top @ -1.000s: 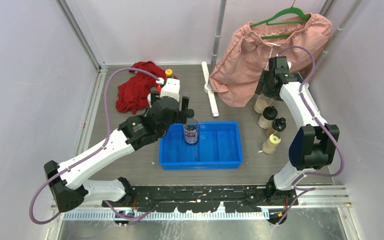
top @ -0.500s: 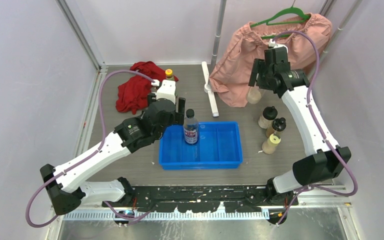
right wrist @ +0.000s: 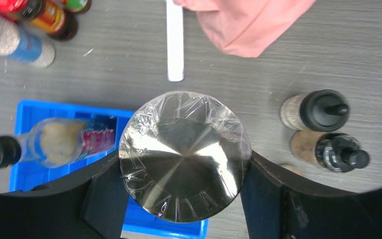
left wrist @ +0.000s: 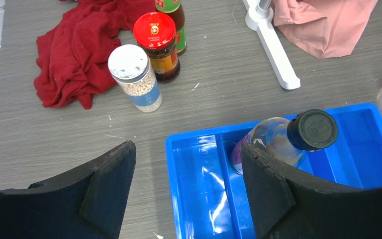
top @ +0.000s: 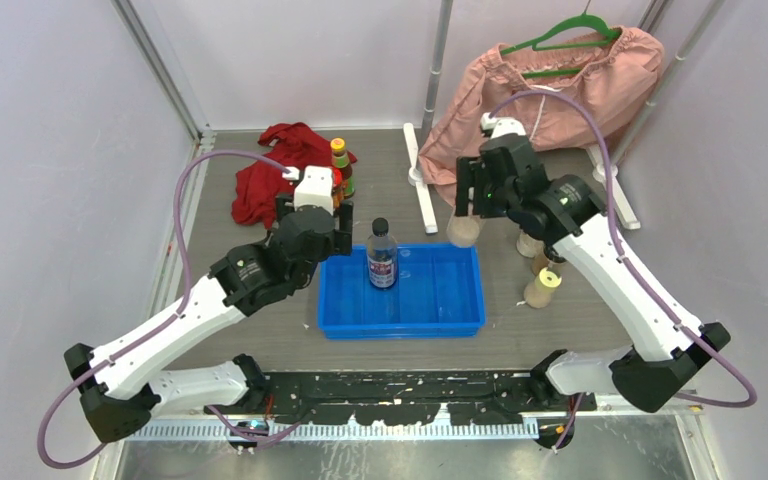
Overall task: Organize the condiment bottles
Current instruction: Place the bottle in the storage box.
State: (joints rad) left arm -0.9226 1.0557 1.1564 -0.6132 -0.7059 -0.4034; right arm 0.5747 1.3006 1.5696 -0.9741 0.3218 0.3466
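Note:
A clear bottle point(top: 382, 258) with a black cap point(left wrist: 312, 129) stands upright in the blue tray point(top: 440, 300). My left gripper point(left wrist: 186, 191) is open just left of it, over the tray's left end point(left wrist: 194, 189), holding nothing. My right gripper point(right wrist: 184, 179) is shut on a beige jar point(top: 463, 232) with a silver lid point(right wrist: 185, 154), held in the air above the tray's far right corner. Three beige bottles point(top: 542, 288) stand right of the tray, two of them black-capped point(right wrist: 318, 110). A silver-capped jar point(left wrist: 134, 77), a red-capped jar point(left wrist: 156, 45) and a yellow-capped bottle point(top: 340, 165) stand behind the tray's left side.
A red cloth point(top: 270, 180) lies at the back left. A pink garment point(top: 540, 100) hangs on a green hanger from a white stand whose foot point(top: 422, 195) crosses the table behind the tray. Walls close in both sides.
My right arm has lifted the silver-lidded jar from the back right group and carried it left toward the tray. My left gripper has drawn back left from the clear bottle.

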